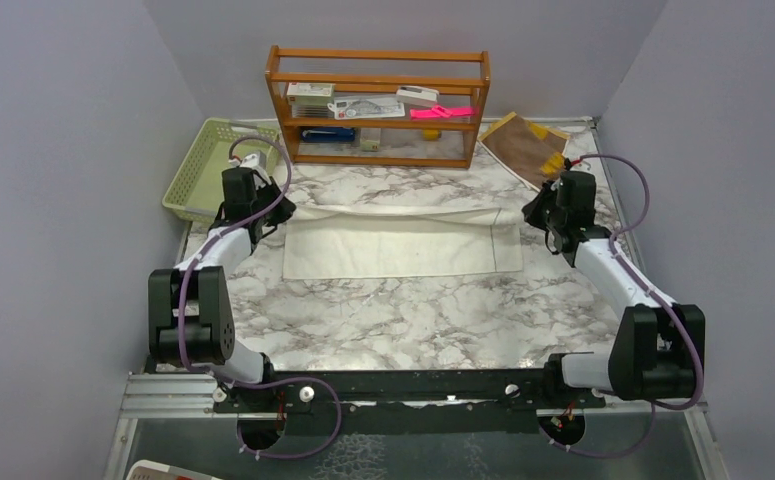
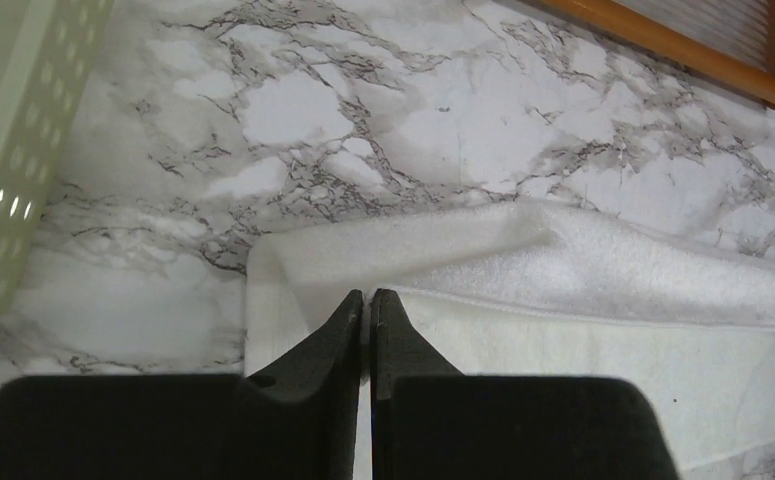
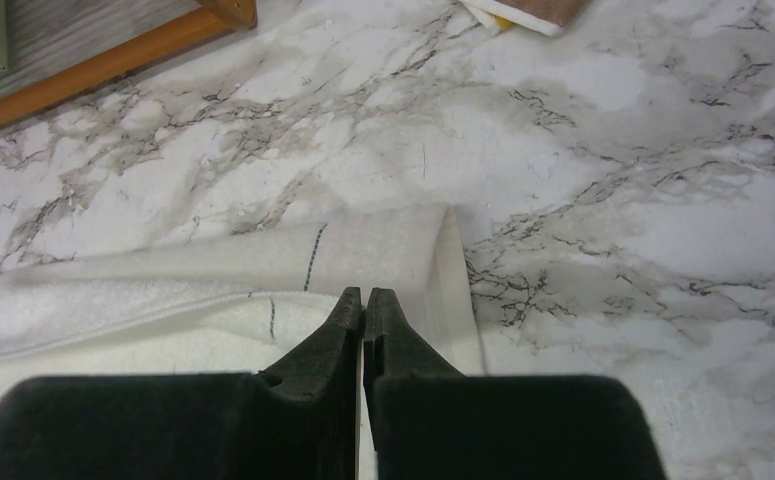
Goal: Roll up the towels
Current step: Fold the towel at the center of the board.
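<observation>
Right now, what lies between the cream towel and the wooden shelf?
Bare marble tabletop only, between cream towel and wooden shelf, clearest in the top view.

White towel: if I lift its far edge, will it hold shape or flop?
The towel is likely floppy: its far edge lies folded over in a soft, rounded lip. Probably light; the flat part looks thin.

The cream-white towel [image 1: 403,248] lies spread across the middle of the table [image 1: 403,320], long side left to right, its far edge turned over into a low ridge. The brown towel [image 1: 525,147], trimmed mustard-yellow, lies flat and skewed at the far right.
</observation>
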You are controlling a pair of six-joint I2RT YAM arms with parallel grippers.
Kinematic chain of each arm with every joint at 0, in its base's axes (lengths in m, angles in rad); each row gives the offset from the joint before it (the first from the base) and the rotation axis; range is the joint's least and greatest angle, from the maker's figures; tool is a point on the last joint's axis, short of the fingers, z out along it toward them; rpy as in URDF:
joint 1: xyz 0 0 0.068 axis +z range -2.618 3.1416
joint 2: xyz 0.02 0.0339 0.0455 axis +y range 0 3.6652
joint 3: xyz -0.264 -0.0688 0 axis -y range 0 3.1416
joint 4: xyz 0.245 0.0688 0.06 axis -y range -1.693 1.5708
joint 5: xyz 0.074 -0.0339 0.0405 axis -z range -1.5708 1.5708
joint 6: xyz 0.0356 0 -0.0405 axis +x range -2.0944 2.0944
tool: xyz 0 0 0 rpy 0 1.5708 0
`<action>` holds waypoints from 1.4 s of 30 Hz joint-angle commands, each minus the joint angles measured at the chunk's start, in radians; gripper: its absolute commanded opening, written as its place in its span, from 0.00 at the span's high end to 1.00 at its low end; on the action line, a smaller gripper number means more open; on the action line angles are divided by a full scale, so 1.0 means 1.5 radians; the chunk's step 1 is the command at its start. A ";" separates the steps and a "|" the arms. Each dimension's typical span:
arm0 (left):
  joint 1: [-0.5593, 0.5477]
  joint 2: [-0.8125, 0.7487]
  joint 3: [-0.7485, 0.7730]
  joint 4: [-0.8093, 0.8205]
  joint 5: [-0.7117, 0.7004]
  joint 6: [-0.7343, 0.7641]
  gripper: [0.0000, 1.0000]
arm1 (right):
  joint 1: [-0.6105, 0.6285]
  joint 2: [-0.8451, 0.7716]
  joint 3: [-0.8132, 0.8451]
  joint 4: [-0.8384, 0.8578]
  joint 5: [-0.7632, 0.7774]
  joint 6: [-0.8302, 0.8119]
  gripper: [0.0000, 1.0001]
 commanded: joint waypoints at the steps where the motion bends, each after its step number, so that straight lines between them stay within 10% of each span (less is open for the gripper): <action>1: 0.002 -0.070 -0.045 -0.002 -0.023 0.002 1.00 | -0.005 -0.046 -0.020 -0.024 0.038 0.004 0.99; 35: 0.002 -0.332 -0.250 -0.194 -0.039 -0.135 0.99 | -0.004 -0.145 -0.116 -0.178 0.057 0.059 0.96; 42: 0.002 -0.340 -0.241 -0.270 -0.091 -0.189 0.60 | -0.004 -0.167 -0.115 -0.199 0.092 0.062 0.68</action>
